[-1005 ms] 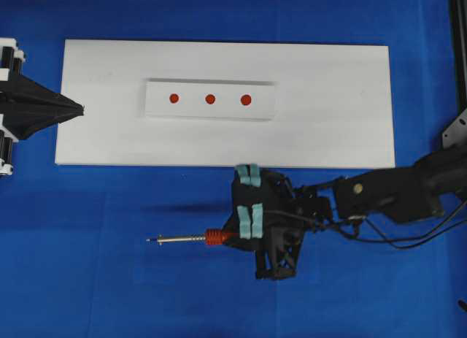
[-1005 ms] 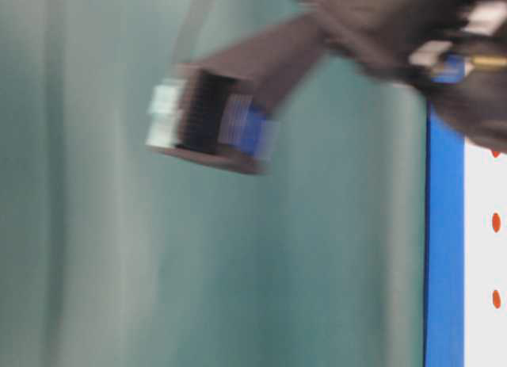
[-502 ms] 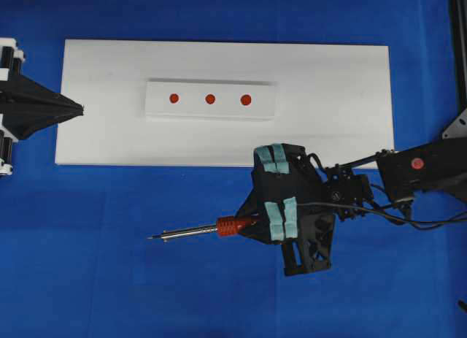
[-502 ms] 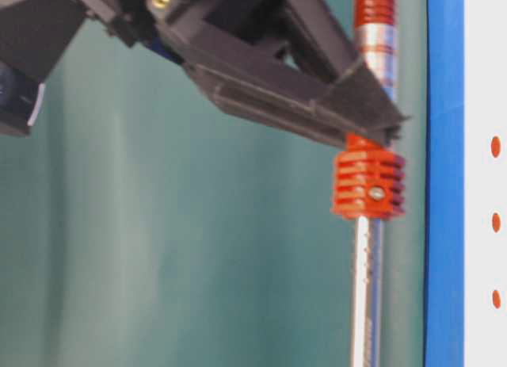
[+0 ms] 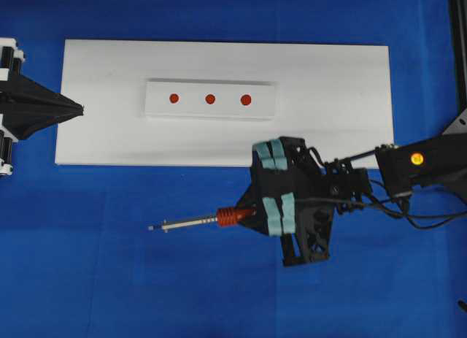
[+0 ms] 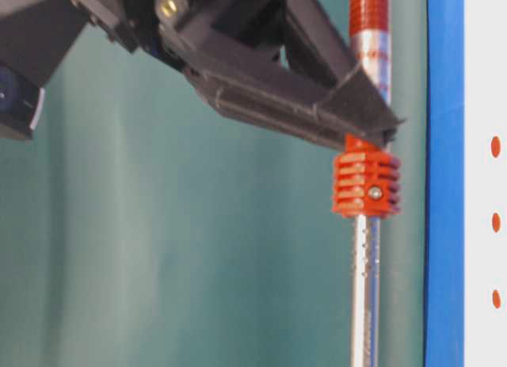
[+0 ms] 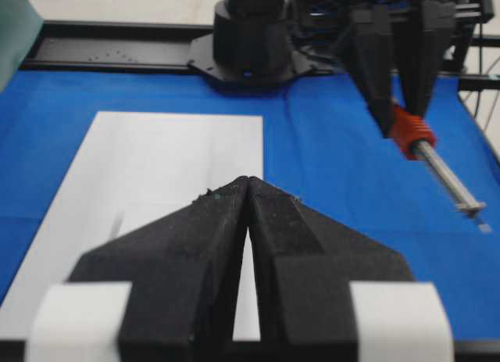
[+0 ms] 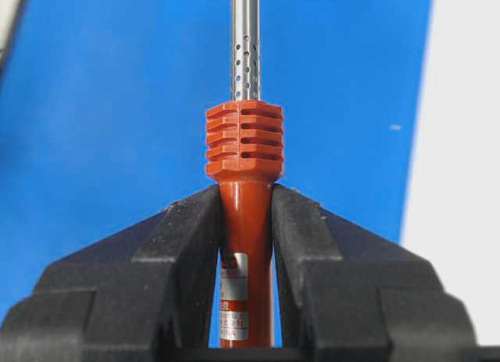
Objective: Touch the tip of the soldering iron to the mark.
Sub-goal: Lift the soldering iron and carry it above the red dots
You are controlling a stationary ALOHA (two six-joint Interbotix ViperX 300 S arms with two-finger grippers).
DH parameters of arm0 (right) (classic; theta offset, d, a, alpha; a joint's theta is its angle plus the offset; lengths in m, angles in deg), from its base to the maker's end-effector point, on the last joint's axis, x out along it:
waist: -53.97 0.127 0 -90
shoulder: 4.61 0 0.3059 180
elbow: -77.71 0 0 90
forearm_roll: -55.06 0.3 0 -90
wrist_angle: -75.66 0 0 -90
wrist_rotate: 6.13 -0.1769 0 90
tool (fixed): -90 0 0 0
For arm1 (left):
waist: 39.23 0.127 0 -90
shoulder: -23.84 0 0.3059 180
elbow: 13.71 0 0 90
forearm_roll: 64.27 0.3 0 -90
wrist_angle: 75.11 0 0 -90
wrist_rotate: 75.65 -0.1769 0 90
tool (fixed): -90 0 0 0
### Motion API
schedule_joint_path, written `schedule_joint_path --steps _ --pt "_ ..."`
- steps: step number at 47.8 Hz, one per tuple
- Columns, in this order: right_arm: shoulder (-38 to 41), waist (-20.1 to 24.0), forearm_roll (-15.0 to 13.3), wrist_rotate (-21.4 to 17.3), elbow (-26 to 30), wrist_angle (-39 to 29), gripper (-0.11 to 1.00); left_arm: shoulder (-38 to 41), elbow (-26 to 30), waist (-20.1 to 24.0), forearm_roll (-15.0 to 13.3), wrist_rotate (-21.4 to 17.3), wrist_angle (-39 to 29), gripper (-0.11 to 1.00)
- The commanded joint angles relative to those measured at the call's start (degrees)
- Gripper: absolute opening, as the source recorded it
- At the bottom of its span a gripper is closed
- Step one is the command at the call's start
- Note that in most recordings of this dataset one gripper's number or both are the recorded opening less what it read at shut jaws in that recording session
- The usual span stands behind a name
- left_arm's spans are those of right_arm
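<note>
Right tool (image 8: 245, 221) clamps soldering iron (image 8: 244, 155) — shaft protruding ahead

A robotics lab bench: blue cloth (image 5: 109, 279), white board (image 5: 336, 97) with red dots (image 5: 210, 99), teal backdrop (image 6: 158, 264).
</note>
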Motion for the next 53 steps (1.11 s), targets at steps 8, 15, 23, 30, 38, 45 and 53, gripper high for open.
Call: schedule_joint_path --steps 8,15,23,30,38,45,53 --pt "-2.46 -5.80 -2.99 0.26 0.97 -2.72 0.06 0.44 0.62 0.00 0.00 0.88 0.53 0.02" --pt "-2.99 -10.02 -5.19 0.79 1.05 -4.57 0.06 0.53 0.62 0.00 0.00 1.32 0.53 0.02" --pt "-3.16 -15.03 -8.61 1.05 1.23 -6.42 0.06 0.53 0.62 0.00 0.09 1.32 0.53 0.02" --pt "-3.16 -18.98 -11.43 1.32 1.41 -6.77 0.06 0.53 0.62 0.00 0.09 1.32 0.53 0.02" --pt "-3.16 -22.15 -13.54 1.49 1.76 -6.77 0.06 0.53 0.62 0.00 0.09 1.32 0.62 0.02" --pt "-3.16 -23.55 -14.06 3.16 1.85 -6.77 0.06 0.53 0.62 0.00 0.09 1.32 0.53 0.02" --pt "-2.81 -23.64 -13.89 4.31 2.29 -6.77 0.06 0.53 0.62 0.00 0.00 1.23 0.62 0.02"
